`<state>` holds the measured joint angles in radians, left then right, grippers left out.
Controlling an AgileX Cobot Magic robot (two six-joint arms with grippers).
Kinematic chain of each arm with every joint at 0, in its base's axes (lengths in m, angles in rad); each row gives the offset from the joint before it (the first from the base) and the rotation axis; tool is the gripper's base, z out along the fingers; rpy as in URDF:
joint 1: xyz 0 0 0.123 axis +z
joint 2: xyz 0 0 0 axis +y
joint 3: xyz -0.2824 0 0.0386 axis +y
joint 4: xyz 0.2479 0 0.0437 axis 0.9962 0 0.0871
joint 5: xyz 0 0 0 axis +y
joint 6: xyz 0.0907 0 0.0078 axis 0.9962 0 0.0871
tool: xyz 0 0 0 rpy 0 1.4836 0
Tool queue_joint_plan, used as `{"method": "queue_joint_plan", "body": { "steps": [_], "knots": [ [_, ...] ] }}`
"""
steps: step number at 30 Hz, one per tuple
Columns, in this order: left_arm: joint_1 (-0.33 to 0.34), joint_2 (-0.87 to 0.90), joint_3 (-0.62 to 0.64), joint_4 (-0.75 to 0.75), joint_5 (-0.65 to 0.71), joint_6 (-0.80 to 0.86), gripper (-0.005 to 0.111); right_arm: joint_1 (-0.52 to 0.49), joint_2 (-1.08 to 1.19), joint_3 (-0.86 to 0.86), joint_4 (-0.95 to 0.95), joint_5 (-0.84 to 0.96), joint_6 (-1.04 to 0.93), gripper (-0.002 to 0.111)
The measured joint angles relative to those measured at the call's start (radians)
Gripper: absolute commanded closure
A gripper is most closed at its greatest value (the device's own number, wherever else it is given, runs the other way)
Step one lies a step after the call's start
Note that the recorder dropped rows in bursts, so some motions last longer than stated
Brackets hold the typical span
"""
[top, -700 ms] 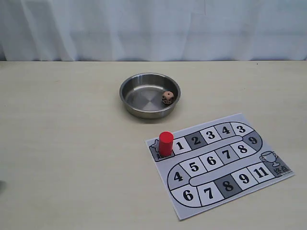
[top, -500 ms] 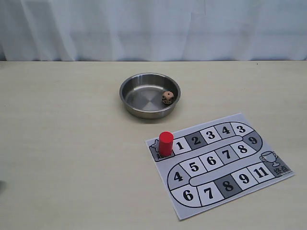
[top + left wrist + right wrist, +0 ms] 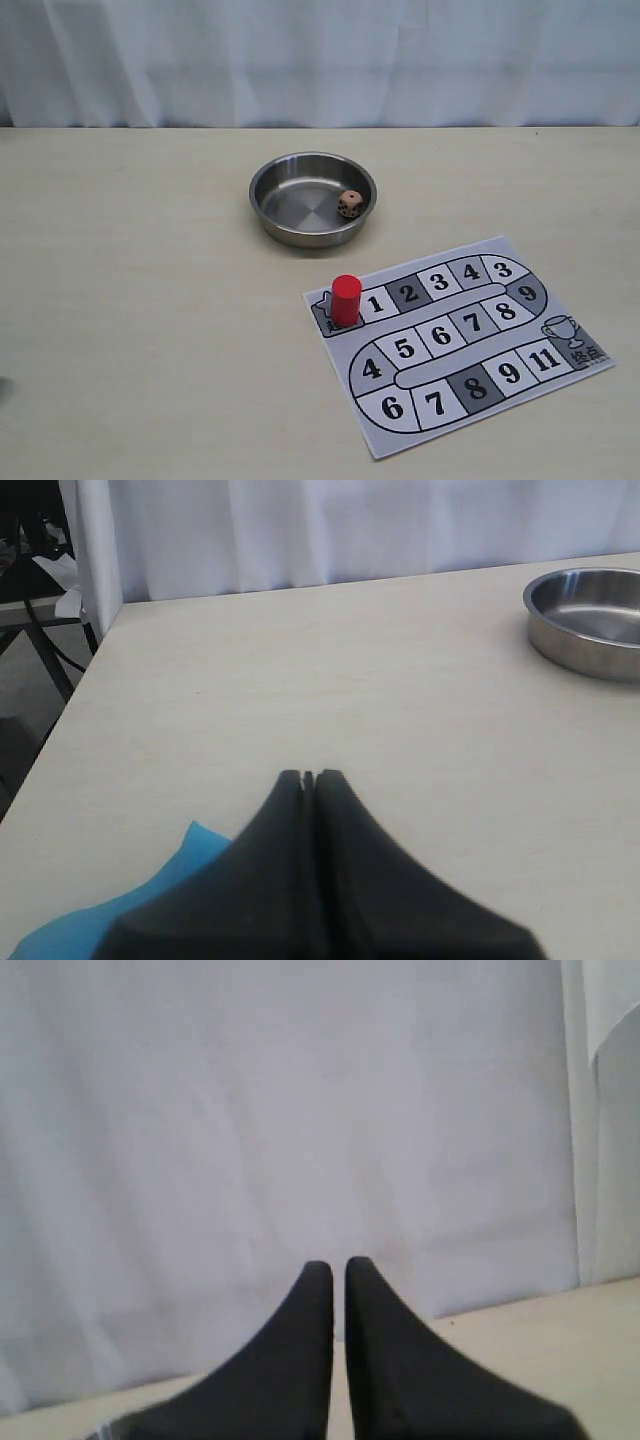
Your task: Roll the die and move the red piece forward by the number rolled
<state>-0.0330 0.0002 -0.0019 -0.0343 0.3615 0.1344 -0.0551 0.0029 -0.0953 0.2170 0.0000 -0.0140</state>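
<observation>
The tan die (image 3: 349, 204) lies inside the steel bowl (image 3: 270, 186) at its right wall. On the start square at the left end of the printed number board (image 3: 500, 335) the red piece (image 3: 345, 299) stands upright. My left gripper (image 3: 309, 777) is shut with nothing in it, over bare table far from the bowl (image 3: 560, 630). In its wrist view my right gripper (image 3: 338, 1266) is shut and holds nothing; it faces the white curtain. Neither gripper shows in the exterior view.
A white curtain (image 3: 320, 60) closes off the back of the table. A blue sheet (image 3: 90, 910) lies under my left gripper near the table's left edge (image 3: 70, 695). Bare tabletop surrounds the bowl and board.
</observation>
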Motion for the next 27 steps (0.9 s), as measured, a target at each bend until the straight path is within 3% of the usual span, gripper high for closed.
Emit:
{"method": "queue_joint_plan", "body": {
  "steps": [6,9,14,15,20,27],
  "knots": [
    [0.000,0.000,0.000,0.000,0.000,0.000,0.107,0.000,0.085,-0.314,0.003,0.154,0.000,0.104],
    [0.000,0.000,0.000,0.000,0.000,0.000,0.107,0.000,0.286,-0.529,-0.018,0.276,-0.007,0.102],
    [0.000,0.000,0.000,0.000,0.000,0.000,0.107,0.000,0.636,-0.763,-0.005,0.436,-0.143,0.066],
    [0.000,0.000,0.000,0.000,0.000,0.000,0.107,0.000,0.722,-0.807,0.003,0.459,-0.177,0.064],
    [0.000,0.000,0.000,0.000,0.000,0.000,0.107,0.000,0.918,-0.898,0.029,0.515,-0.280,0.063],
    [0.000,0.000,0.000,0.000,0.000,0.000,0.107,0.000,1.166,-1.041,0.318,0.683,-0.610,0.063]
  ]
}}
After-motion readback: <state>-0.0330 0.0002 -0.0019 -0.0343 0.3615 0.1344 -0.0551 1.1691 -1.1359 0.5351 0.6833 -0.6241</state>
